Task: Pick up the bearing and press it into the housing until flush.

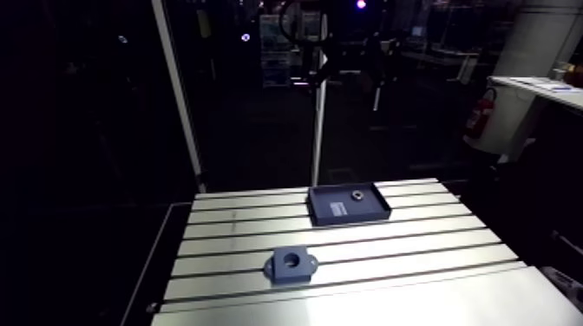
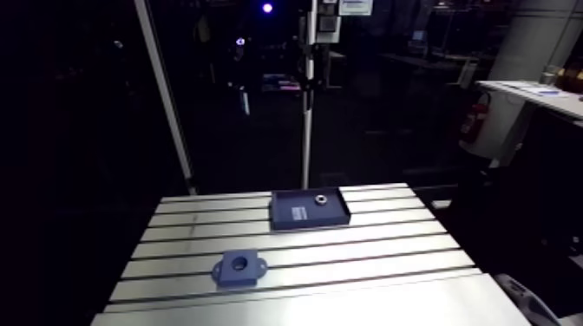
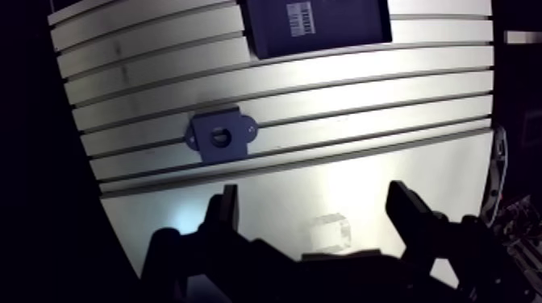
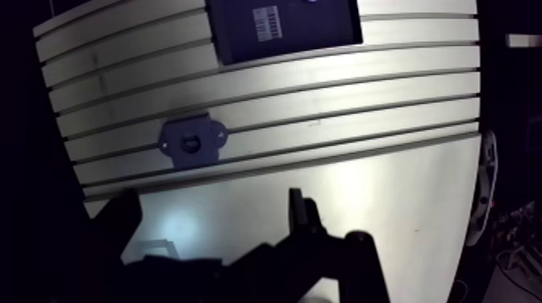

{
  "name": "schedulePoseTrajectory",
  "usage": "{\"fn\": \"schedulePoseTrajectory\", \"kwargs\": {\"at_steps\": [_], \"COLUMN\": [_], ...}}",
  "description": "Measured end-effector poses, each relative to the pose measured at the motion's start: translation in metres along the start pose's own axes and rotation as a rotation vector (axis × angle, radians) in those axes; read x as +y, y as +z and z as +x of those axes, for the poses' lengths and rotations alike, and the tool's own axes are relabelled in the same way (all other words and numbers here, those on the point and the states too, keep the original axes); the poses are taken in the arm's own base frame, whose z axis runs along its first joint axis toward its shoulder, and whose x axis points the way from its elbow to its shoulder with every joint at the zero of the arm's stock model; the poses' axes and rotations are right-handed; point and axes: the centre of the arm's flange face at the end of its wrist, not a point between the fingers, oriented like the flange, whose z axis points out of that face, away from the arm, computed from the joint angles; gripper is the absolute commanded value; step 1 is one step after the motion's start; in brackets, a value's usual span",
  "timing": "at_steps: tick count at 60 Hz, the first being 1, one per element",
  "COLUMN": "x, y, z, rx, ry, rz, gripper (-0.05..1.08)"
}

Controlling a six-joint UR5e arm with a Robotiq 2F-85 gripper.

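The arm view takes in the whole slotted worktop (image 1: 416, 260). A shallow dark tray (image 1: 323, 212) sits against its far edge, about midway along, and the bearing (image 1: 356, 194), a small pale ring, lies flat inside the tray's far right corner, with a small white label (image 1: 334, 206) beside it on the tray floor. The housing (image 1: 290, 264), a dark block with a round bore and an ear on each side, lies well apart from the tray, nearer the front edge and left of centre. The gripper cannot be made out in this view. The wrist view is the one that shows the gripper (image 3: 314, 197): its two dark fingers (image 3: 403, 209) stand spread wide, released, with nothing between them and only the plain front strip of the worktop beneath. The housing lies ahead of the fingers and toward the left one, the tray farther ahead still. The tray's far part is cut off here, so the bearing cannot be picked out.
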Motion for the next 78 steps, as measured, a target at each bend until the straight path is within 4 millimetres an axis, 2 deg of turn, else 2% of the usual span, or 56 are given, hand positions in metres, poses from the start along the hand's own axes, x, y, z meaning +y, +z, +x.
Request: {"fn": "schedulePoseTrajectory", "kwargs": {"at_steps": [18,40,52,61,78], "x": [-0.005,-0.003,0.004,0.018,0.05], "y": [0.008,0.011,0.012,0.018,0.045], "z": [-0.026,-0.03,-0.018,-0.002,0.035], "rx": [-0.035,-0.036,-0.005,0.016,0.029], "ry": [-0.011,-0.015,-0.046,-0.065,-0.093], "rz": [0.009,0.004,0.003,0.002,0.002], "gripper": [0.01,0.01,0.01,0.01,0.01]}}
